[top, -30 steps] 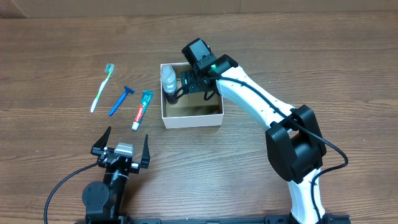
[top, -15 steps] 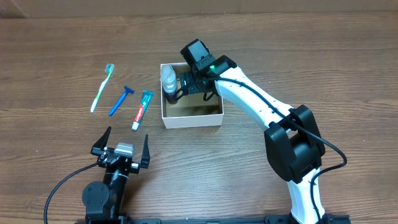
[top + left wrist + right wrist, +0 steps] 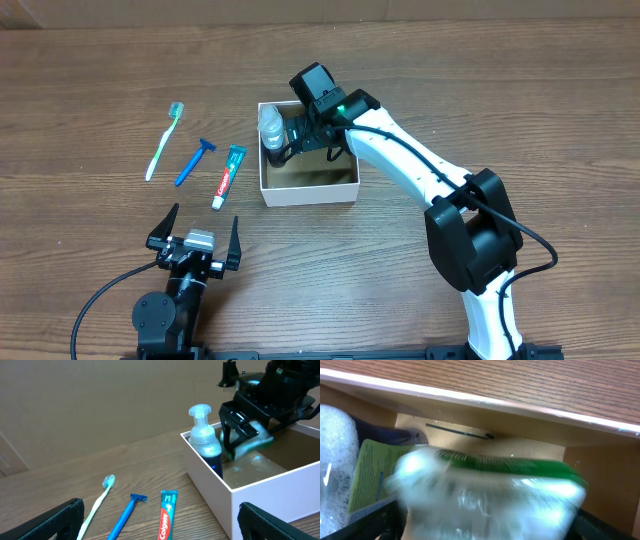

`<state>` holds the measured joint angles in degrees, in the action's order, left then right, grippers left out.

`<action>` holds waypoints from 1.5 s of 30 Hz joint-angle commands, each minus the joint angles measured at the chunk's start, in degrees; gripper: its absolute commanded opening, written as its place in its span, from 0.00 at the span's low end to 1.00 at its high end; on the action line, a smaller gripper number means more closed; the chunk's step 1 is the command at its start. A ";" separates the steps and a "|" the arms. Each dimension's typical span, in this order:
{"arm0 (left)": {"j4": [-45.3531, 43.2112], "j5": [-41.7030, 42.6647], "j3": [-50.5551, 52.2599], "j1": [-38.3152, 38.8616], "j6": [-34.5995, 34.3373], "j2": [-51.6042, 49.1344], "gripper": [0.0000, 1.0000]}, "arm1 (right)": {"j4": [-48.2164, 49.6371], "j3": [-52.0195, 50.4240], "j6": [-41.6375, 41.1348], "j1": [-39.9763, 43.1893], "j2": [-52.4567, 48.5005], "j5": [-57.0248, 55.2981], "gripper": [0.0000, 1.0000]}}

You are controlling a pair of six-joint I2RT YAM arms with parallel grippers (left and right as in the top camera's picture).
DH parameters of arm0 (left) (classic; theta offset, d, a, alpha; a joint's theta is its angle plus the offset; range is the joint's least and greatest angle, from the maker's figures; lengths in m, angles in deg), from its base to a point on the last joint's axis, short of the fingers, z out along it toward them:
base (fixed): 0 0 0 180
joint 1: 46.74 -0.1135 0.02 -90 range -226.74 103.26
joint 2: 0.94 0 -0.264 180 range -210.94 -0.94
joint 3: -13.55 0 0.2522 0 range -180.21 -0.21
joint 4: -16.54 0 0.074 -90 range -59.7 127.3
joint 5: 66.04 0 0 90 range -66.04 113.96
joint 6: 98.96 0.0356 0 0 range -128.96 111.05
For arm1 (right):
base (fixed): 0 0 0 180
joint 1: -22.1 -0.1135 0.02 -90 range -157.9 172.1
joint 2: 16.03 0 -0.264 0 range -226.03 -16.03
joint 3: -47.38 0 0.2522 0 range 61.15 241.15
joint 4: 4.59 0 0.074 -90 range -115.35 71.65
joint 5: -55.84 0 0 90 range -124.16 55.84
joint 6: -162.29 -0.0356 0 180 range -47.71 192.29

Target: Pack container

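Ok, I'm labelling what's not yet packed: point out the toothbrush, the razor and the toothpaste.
toothbrush (image 3: 163,142), overhead view, mid handle.
razor (image 3: 192,165), overhead view, blue handle.
toothpaste (image 3: 227,178), overhead view, tube middle.

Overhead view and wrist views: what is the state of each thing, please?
container: lidless, partly packed
pump bottle: upright in container, at left wall
right gripper: inside container, open or shut unclear
green packet: in container, at right gripper, blurred
left gripper: open, empty
toothbrush: flat on table, unpacked
razor: flat on table, unpacked
toothpaste tube: flat on table, unpacked
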<state>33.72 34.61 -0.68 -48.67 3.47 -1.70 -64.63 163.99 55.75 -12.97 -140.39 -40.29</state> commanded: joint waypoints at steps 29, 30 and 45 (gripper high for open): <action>-0.02 -0.33 0.20 -0.31 0.24 0.50 1.00 | -50.77 53.55 -12.31 15.98 3.96 9.60 1.00; -0.02 -0.33 0.20 -0.31 0.24 0.50 1.00 | -50.77 53.55 -12.20 18.62 5.20 12.26 1.00; -0.02 -0.37 0.20 -0.31 0.24 0.50 1.00 | -50.77 8.07 -7.69 41.88 41.05 4.37 1.00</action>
<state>33.72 34.59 -0.68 -48.67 3.47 -1.68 -115.36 180.84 48.65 25.65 -105.68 -36.27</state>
